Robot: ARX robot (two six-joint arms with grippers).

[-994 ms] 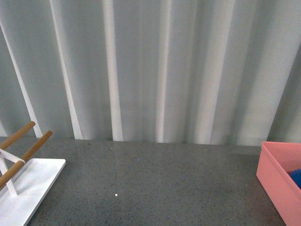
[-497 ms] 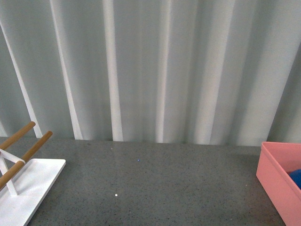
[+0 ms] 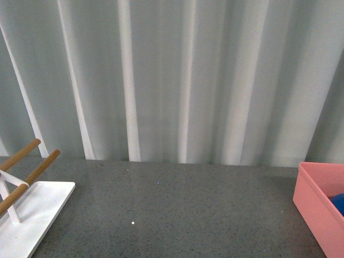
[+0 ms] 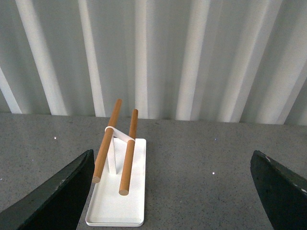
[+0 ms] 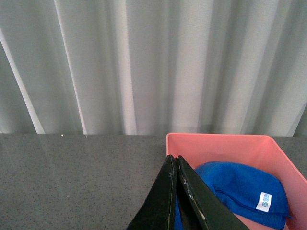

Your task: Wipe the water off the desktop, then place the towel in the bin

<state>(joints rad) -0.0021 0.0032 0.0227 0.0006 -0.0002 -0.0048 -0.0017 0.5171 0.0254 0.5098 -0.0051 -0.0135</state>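
The blue towel (image 5: 244,188) lies bunched inside the pink bin (image 5: 217,140), its white label facing up. My right gripper (image 5: 173,159) hangs over the bin's near corner, shut, its black fingers pressed together on a bit of the towel. In the front view the bin (image 3: 316,207) sits at the right edge of the dark speckled desktop (image 3: 188,209), and only a sliver of the towel (image 3: 339,201) shows. My left gripper (image 4: 171,153) is open wide above the desktop (image 4: 201,177), nothing between its fingers. Neither arm shows in the front view. I see no water on the desktop.
A white rack with wooden rods (image 3: 29,207) stands at the desktop's left; in the left wrist view the rack (image 4: 119,191) is just inside the left finger. A pale pleated curtain (image 3: 177,80) closes off the back.
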